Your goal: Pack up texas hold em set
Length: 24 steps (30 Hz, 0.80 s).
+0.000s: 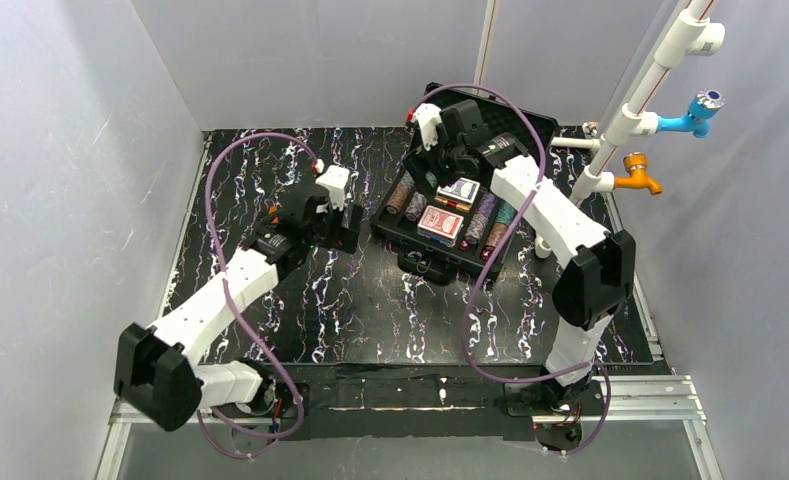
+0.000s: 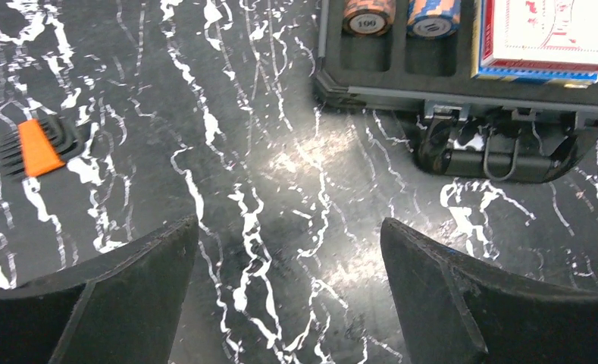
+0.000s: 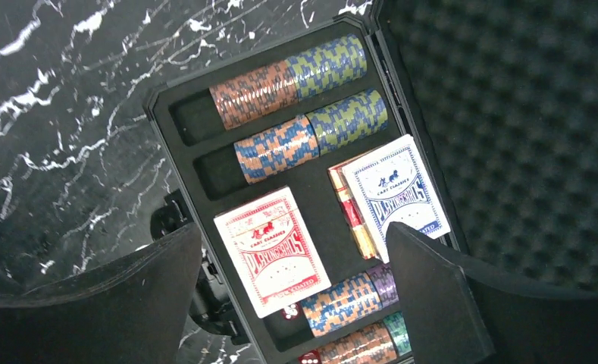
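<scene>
Where the case (image 3: 523,114) sits: just right of centre at the back of the desk (image 1: 370,310), lid open — foam lining showing.
Chips (image 3: 292,72): rows lying in the tray's slots.
Decks: red deck (image 3: 271,250) and blue deck (image 3: 394,193) flat in the tray's middle.
Left fingers (image 2: 129,296): spread wide, empty, over the desk just left of the case.
Right fingers (image 3: 439,296): spread wide, empty — above the decks.

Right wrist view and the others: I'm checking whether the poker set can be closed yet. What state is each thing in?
Black rectangular hard case: lid open, egg-crate foam exposed.
Multicoloured poker chip stacks: lying on their sides in the case's slots.
Red card deck: flat in the case.
Blue card deck: flat in the case, next to the lid.
Left gripper: open, empty, beside the case.
Right gripper: open, empty, above the case.
</scene>
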### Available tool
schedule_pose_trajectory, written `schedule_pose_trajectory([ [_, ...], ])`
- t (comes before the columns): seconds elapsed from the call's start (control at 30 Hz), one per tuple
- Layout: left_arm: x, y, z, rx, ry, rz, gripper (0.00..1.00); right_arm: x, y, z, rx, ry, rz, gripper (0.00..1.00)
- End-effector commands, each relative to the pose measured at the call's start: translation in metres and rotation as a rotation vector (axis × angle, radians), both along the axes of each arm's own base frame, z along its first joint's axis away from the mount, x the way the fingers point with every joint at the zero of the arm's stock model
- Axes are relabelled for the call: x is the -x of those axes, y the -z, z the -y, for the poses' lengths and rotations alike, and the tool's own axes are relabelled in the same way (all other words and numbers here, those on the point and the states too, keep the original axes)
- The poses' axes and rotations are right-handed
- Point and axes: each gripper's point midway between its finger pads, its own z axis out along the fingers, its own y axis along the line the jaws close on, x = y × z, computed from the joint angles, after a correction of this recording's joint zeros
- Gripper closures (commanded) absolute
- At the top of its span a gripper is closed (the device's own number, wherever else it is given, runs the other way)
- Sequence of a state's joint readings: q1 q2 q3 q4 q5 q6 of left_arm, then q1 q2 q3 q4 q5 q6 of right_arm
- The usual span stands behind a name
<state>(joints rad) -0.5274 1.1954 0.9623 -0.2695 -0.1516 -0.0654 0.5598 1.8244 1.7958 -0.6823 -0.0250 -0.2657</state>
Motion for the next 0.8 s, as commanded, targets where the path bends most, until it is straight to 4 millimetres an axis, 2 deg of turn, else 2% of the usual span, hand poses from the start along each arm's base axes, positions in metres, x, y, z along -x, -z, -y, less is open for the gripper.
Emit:
schedule_pose_trajectory([
  [0.0, -0.019, -0.004, 0.029, 0.096, 0.013, -0.019, 0.12, -0.001, -0.027, -0.008, -0.162, 0.127, 0.031, 0.02],
  [0.23, -0.062, 0.039, 0.058, 0.059, 0.025, -0.101, 0.19, 0.034, -0.038, -0.028, -0.371, 0.082, -0.054, 0.02],
  [0.4, -0.085, 0.062, 0.073, 0.045, 0.039, -0.133, 0.23, 0.052, -0.039, -0.033, -0.441, 0.054, -0.083, 0.02],
  [0.63, -0.108, 0.088, 0.082, 0.015, 0.032, -0.18, 0.29, 0.064, -0.029, -0.029, -0.438, 0.041, -0.099, 0.02],
  [0.77, -0.117, 0.095, 0.084, 0.011, 0.021, -0.185, 0.31, 0.068, -0.025, -0.03, -0.439, 0.031, -0.11, 0.02],
])
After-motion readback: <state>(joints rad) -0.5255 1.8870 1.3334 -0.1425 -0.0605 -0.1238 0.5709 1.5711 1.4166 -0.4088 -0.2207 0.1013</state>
